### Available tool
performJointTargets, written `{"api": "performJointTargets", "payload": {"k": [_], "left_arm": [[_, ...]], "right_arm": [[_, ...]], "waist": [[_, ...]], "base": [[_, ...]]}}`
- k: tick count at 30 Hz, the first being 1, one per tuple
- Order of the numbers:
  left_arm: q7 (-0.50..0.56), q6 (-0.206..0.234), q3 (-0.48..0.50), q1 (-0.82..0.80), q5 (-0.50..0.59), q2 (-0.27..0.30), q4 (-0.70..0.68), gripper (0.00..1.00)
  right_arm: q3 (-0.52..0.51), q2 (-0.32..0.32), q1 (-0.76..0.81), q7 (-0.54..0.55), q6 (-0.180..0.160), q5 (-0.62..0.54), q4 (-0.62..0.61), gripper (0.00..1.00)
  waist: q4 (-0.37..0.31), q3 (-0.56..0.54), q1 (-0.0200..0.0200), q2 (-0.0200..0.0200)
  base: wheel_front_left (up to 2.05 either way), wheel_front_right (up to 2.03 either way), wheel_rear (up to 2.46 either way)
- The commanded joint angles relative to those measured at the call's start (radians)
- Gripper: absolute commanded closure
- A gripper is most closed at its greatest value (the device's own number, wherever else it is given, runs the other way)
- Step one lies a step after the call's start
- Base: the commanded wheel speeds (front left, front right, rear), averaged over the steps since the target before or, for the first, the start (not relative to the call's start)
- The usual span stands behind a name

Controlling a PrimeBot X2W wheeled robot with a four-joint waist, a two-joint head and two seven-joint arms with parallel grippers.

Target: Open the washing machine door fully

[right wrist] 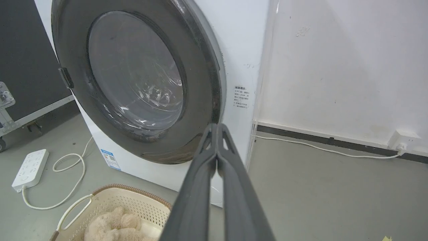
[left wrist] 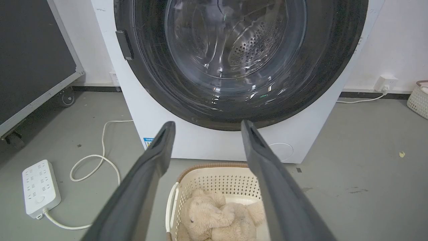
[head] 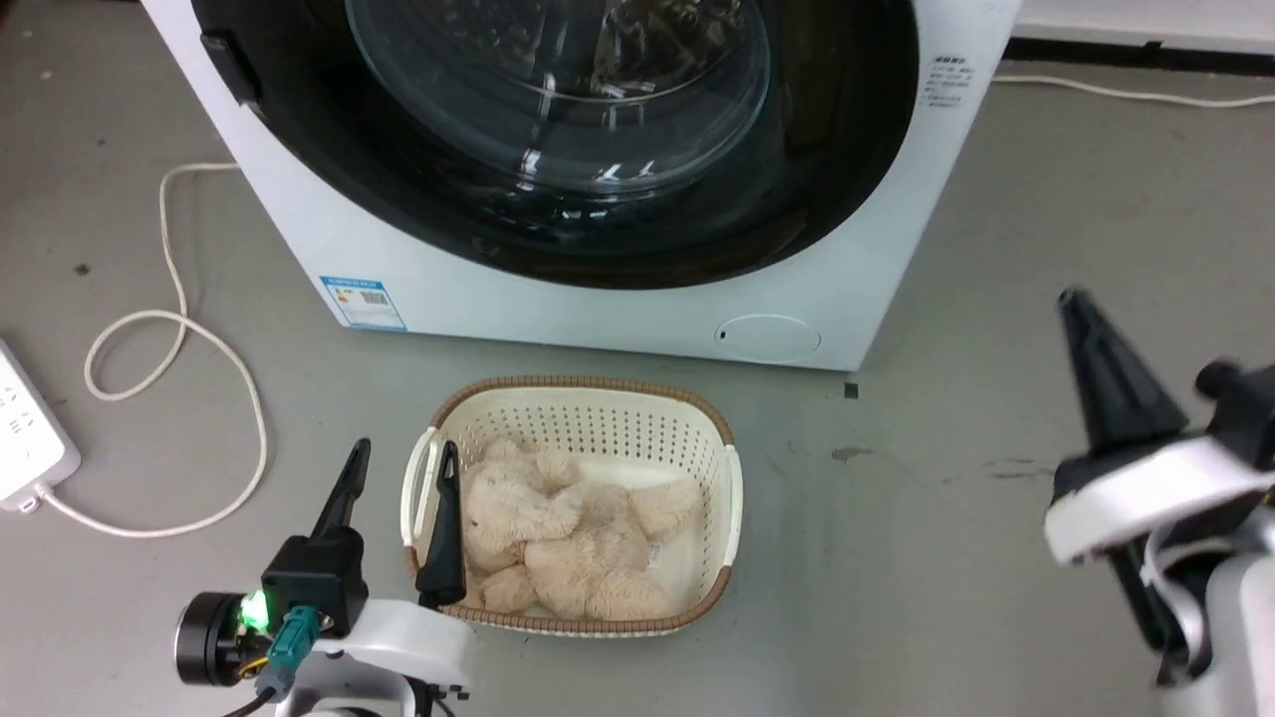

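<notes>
Your washing machine door (head: pixel 558 119) sits closed, well ahead of your spread-fingered left gripper (head: pixel 403 453) and pinched-together, empty right gripper (right wrist: pixel 216 129).

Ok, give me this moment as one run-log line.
washing machine door: shut, untouched | left gripper: open, empty | right gripper: shut, empty | scene: basket with plush toy before washing machine
</notes>
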Motion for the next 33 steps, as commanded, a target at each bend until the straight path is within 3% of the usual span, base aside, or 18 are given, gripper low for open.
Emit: {"api": "performJointTargets", "payload": {"k": [1,14,33], "left_arm": [[-0.014,0.006,-0.008,-0.021,-0.007,0.000,-0.009,0.00],[-0.041,0.020,-0.025,-0.044,-0.028,0.000,-0.027,0.00],[-0.079,0.038,-0.057,-0.078,-0.055,0.000,-0.052,0.00]], "right_arm": [[-0.009,-0.002,-0.052,0.011,-0.001,0.026,0.006,1.00],[-0.072,0.001,-0.277,0.091,-0.001,0.171,0.148,1.00],[-0.179,-0.001,-0.611,0.336,-0.001,0.410,0.390,1.00]], "waist": [[0.005,0.013,-0.0001,0.0000],[0.031,0.073,-0.0001,0.0000],[0.087,0.174,-0.0001,0.0000]], "base": [[0.00,0.00,0.00],[0.00,0.00,0.00],[0.00,0.00,0.00]]}}
